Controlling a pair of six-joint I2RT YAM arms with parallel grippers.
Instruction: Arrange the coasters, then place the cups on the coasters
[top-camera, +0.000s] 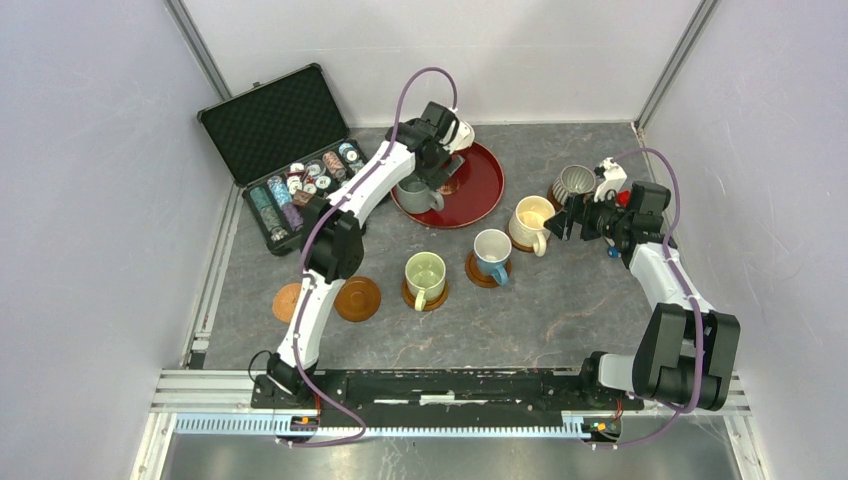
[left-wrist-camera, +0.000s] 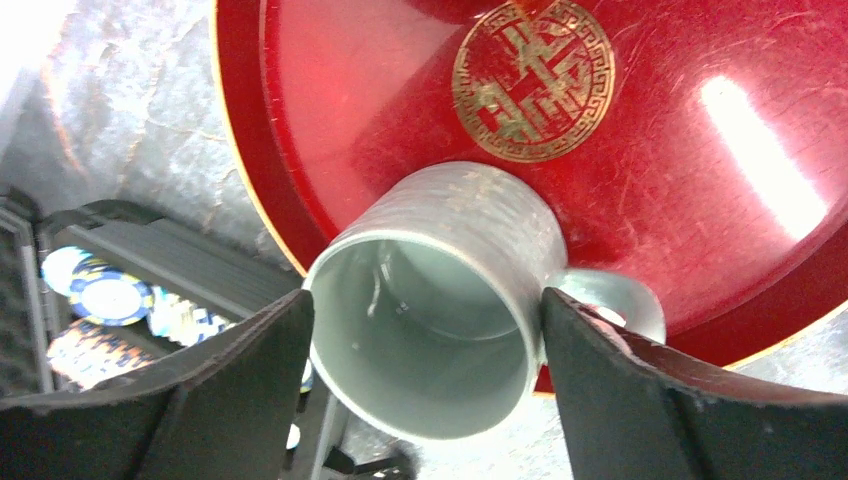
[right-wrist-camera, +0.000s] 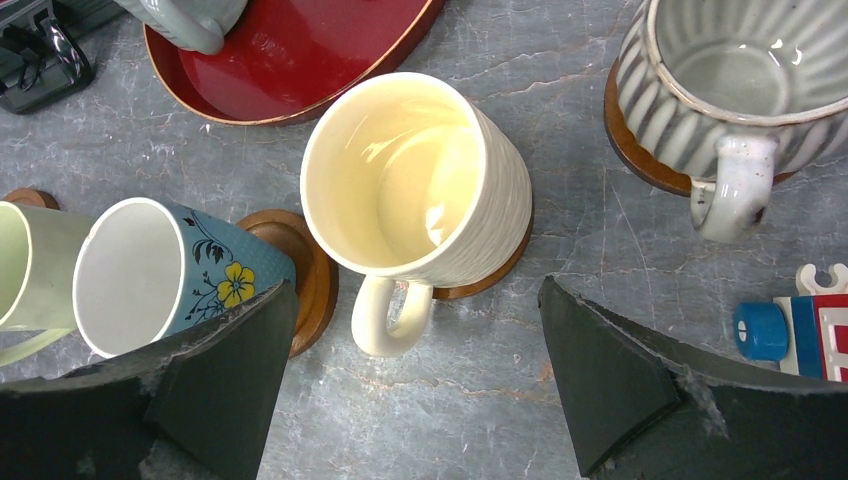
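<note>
left gripper (left-wrist-camera: 425, 298) straddling grey mug (left-wrist-camera: 450, 215) at rim of red tray (left-wrist-camera: 700, 200), grip impossible to tell, right gripper (right-wrist-camera: 415, 288) spread wide above cream mug (right-wrist-camera: 400, 170) on coaster (right-wrist-camera: 490, 280)

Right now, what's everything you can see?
green mug: 1, pale green, centre
blue mug: 1, light blue, right of green
cream mug: 1, cream-yellow, right of blue
ribbed mug: 1, grey-white, right rear
occupied coasters: 4, brown, under those four mugs
bare coasters: 2, brown and lighter copper, front left
red tray: 1, glossy red, rear centre
grey mug: 1, grey, on the tray's left edge
chip case: 1, black, open, rear left, chips inside
toy: 1, blue, red and white, far right
left gripper: black jaws either side of grey mug, grip unclear
right gripper: black jaws open above cream mug
</note>
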